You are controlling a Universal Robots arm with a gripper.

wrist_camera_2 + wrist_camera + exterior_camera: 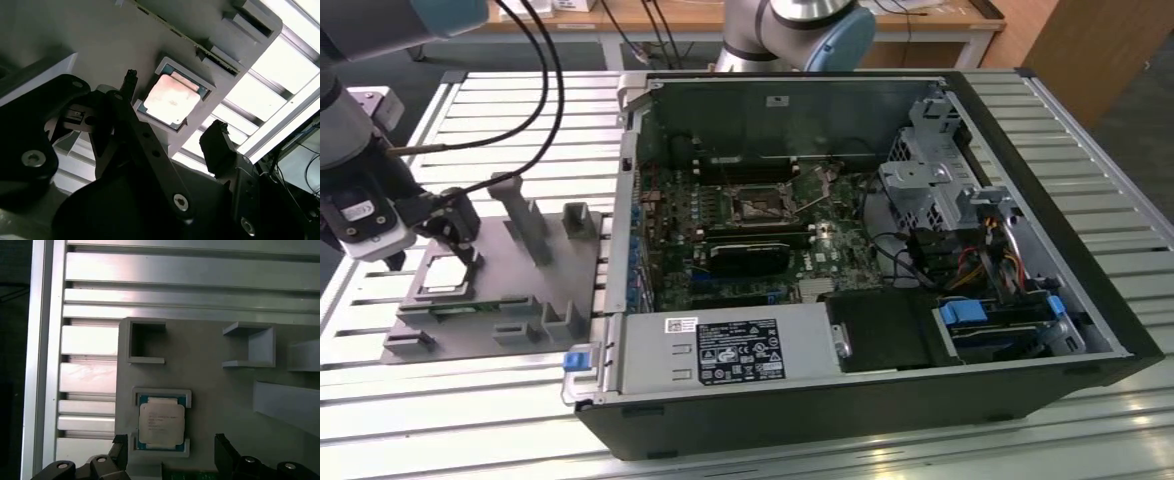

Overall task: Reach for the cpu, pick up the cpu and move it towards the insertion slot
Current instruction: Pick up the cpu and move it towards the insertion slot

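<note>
**benchrat:** ok, exterior view first. Where's the cpu (443, 277) sitting?

**solderjoe:** In its square pocket on the grey fixture plate (500, 278), over on the exterior view's left, outside the open computer case (854, 410). The gripper (454, 245) hangs right over it. The insertion slot (757, 203) is well apart from both, on the green motherboard (670, 275) inside the case.

**benchrat:** and the second wrist view?

**solderjoe:** The gripper (172, 104) is spread wide, with one dark fingertip (131, 77) on each side of the cpu (171, 101). Neither is touching it, far as I can see. It lies flat, silvery top up.

**benchrat:** first wrist view agree?

**solderjoe:** Yep. The cpu (161, 421) is flat in the pocket and the fingers (222, 447) straddle it with gaps on both sides. The slatted metal table (175, 280) runs beyond the plate.
</note>
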